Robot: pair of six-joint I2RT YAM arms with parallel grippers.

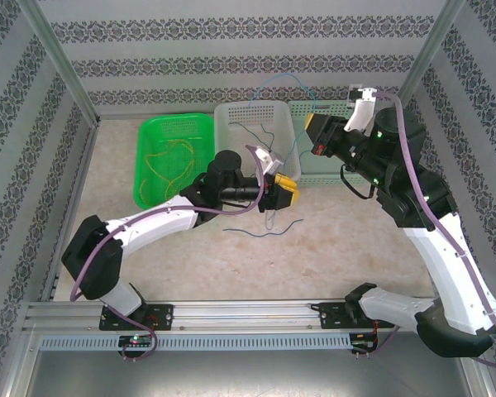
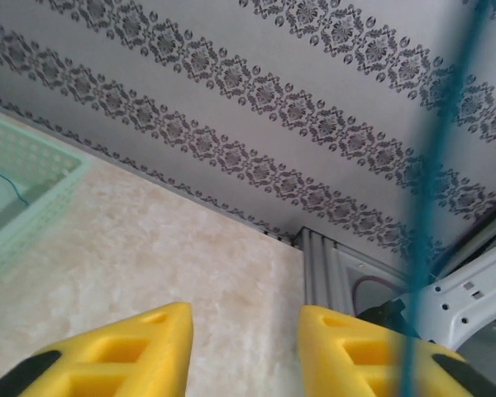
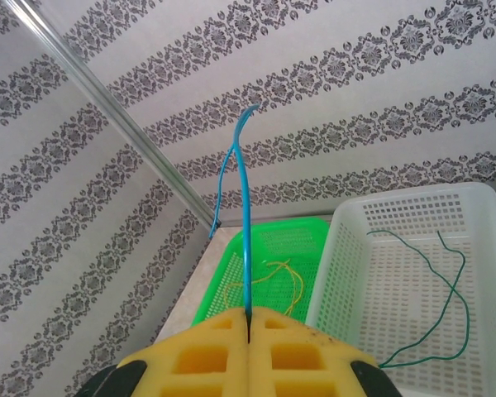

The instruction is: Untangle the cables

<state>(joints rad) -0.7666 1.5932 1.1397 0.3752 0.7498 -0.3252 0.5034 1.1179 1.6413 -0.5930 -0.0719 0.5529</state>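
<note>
The right end effector [image 3: 249, 314] is closed on the blue cable [image 3: 243, 207], held high over the far side of the worktop [image 1: 231, 256]. The left end effector [image 2: 244, 339] stands open, with the cable beside one finger; if it closes there, it may grip nothing.

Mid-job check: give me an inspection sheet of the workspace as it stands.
Surface: beige table, one dark wire lying loose on it.
Job's things: yellow wires in green basket; green wire in white basket; blue wire strung through the air.
Clutter: nothing seen.
Grippers: right gripper shut on blue wire; left gripper open, blue wire passing in front of one finger.
Cables: purple arm cables run along both arms.
Surroundings: patterned walls, metal frame.
</note>
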